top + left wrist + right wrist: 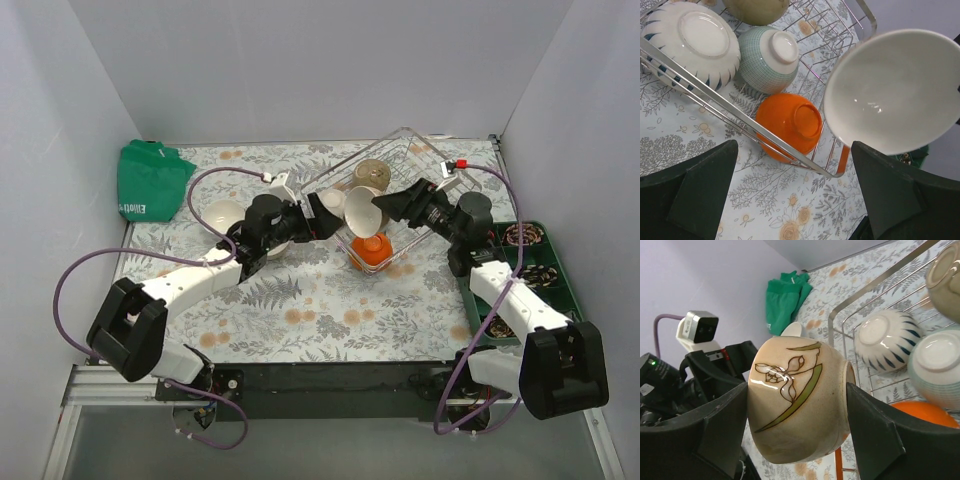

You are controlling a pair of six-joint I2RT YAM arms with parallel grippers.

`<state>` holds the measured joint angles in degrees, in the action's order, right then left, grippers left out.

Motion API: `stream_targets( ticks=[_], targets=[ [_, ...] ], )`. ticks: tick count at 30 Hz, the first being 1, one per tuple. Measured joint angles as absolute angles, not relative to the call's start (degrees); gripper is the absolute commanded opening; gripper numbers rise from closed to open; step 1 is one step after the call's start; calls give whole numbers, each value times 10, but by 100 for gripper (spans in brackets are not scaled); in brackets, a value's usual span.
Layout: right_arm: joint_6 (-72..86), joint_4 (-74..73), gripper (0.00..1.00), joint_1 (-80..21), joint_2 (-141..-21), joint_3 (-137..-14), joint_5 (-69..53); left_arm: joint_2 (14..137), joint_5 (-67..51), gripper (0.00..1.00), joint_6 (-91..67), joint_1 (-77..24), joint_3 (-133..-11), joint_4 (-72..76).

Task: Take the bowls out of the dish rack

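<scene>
Plain white walls all round, and a table under a leafy floral cloth. From the top camera, the dish rack sits at the back. The right gripper has a beige bowl tipped on its side over the rack's near-left corner, and the left gripper is just beside that same corner. A white bowl sits on the cloth, well left of the rack.

Left wrist view: the jaws are spread wide with nothing in them, hanging above the rack's rim. In the rack there's an orange bowl, a mint bowl and a striped bowl, all upside down.

Right wrist view: the beige bowl is squeezed between both fingers, though I can't tell exactly where the pads bite.

My take is that glazed ceramic is stiff, slick and chippy, but light. For the flipped ones I'd pinch across the wall near the foot, firm but slow
</scene>
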<state>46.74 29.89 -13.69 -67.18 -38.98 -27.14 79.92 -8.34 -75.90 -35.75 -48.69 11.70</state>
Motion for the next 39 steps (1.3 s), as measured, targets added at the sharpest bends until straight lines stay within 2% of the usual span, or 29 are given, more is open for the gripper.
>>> stream_targets(
  ticks=[5,9,13,14,16,17,20,23,24,27,30,33,39],
  targets=[
    [515,344,13,-157,-671,-364,-284,830,-72,89,-782,-373,-496,157],
    [550,388,13,-173,-671,-343,-288,846,-66,80,-799,-382,-497,183],
    [589,442,13,-185,-680,-322,-294,860,-65,55,-816,-385,-497,198],
    [599,455,14,-187,-684,-317,-297,861,-65,41,-820,-385,-496,201],
    [617,482,15,-188,-692,-307,-301,861,-65,28,-828,-386,-492,209],
    [623,492,16,-189,-697,-303,-302,861,-67,16,-831,-387,-490,216],
    [643,517,22,-190,-713,-290,-300,855,-67,1,-821,-392,-480,221],
    [654,522,39,-192,-718,-287,-300,849,-66,0,-814,-399,-465,218],
    [657,526,53,-192,-718,-283,-299,845,-66,0,-813,-399,-462,215],
    [660,530,73,-196,-719,-282,-304,827,-63,0,-808,-399,-454,202],
    [662,542,85,-201,-719,-282,-311,805,-53,0,-793,-400,-454,178],
    [653,546,93,-204,-718,-282,-321,778,-28,0,-777,-403,-454,135],
    [593,515,97,-196,-698,-282,-321,728,79,0,-729,-387,-455,2]
  ],
)
